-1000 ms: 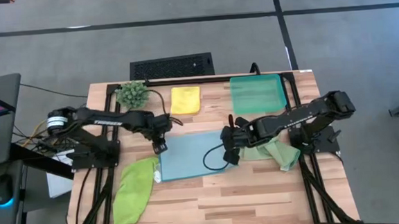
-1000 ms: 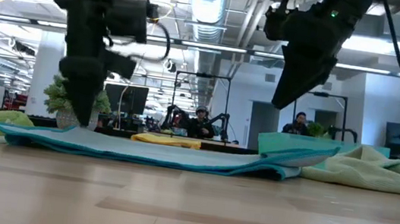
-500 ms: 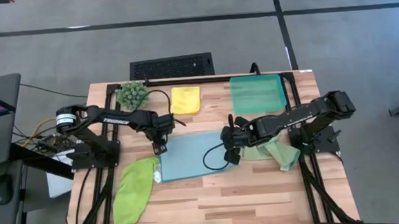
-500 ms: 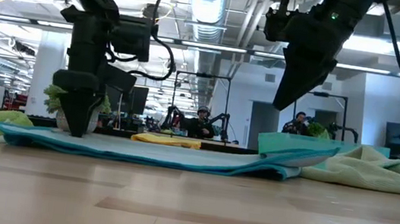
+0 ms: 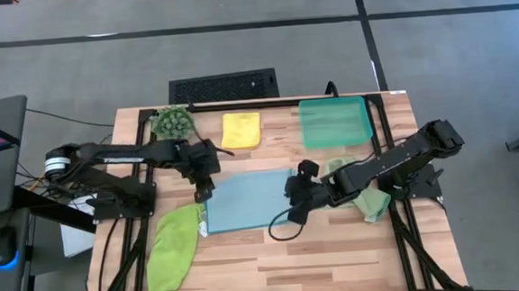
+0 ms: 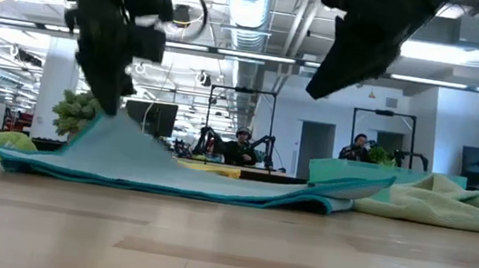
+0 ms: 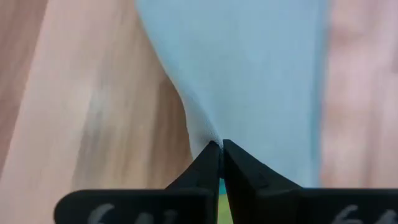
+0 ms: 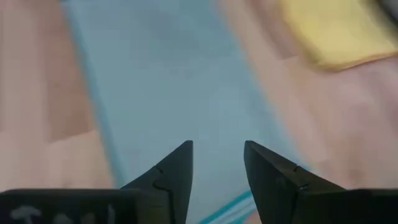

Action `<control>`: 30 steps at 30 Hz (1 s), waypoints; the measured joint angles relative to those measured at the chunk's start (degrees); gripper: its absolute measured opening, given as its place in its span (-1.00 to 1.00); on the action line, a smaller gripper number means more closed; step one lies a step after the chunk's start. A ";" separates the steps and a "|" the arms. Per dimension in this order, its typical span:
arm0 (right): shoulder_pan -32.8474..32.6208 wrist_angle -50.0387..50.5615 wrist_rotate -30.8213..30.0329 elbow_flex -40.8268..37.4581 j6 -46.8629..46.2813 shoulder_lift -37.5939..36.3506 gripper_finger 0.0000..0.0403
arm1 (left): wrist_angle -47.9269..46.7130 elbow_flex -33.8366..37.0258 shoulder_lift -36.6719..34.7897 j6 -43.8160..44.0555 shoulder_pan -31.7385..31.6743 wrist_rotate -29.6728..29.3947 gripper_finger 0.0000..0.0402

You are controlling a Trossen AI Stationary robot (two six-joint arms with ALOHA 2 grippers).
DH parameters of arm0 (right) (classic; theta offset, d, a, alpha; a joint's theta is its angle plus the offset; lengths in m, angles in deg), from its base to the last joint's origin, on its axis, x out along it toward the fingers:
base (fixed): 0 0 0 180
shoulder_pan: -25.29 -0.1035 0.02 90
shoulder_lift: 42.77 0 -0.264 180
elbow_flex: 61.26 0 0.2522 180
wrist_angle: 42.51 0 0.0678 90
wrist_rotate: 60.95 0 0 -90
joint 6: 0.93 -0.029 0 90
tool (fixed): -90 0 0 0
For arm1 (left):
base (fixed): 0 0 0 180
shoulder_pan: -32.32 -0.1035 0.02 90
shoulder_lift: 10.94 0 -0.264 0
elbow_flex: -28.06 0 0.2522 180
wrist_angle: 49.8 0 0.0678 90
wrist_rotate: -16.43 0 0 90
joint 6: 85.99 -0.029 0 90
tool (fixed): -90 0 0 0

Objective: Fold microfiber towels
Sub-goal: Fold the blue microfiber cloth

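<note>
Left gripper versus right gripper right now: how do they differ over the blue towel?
The left gripper is shut on the light blue towel, pinching its corner; the right gripper is open and holds nothing. The left gripper has that corner raised off the table, tenting the cloth in the low view; the right gripper hangs above the towel's opposite side. Both are over the same towel.

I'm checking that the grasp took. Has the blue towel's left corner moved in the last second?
Yes. In the low view the left gripper, shut on the blue towel, has lifted that corner off the table, up level with the plant.
</note>
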 joint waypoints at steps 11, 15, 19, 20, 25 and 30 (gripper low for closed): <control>19.83 3.32 15.13 0.33 -17.32 6.14 -0.51 | 1.13 -0.07 -3.14 3.07 0.30 -2.63 -1.00; 22.91 4.16 18.04 0.78 -17.36 10.37 -0.57 | 1.15 -0.11 -1.32 2.58 0.84 -2.81 -1.00; 23.39 3.96 17.51 0.74 -17.36 13.31 -0.57 | 1.21 -0.08 0.75 2.04 1.16 -2.82 -1.00; 23.32 4.27 17.64 0.74 -17.36 13.40 -0.57 | 1.92 -0.20 1.33 1.63 1.17 -2.87 -1.00; 22.98 5.57 17.64 0.69 -17.36 15.17 -0.57 | 0.60 -0.09 3.11 0.30 1.16 -3.10 -1.00; 22.80 5.11 17.05 1.15 -17.30 16.57 -0.68 | 0.86 -0.09 3.18 -0.45 1.16 -3.24 -1.00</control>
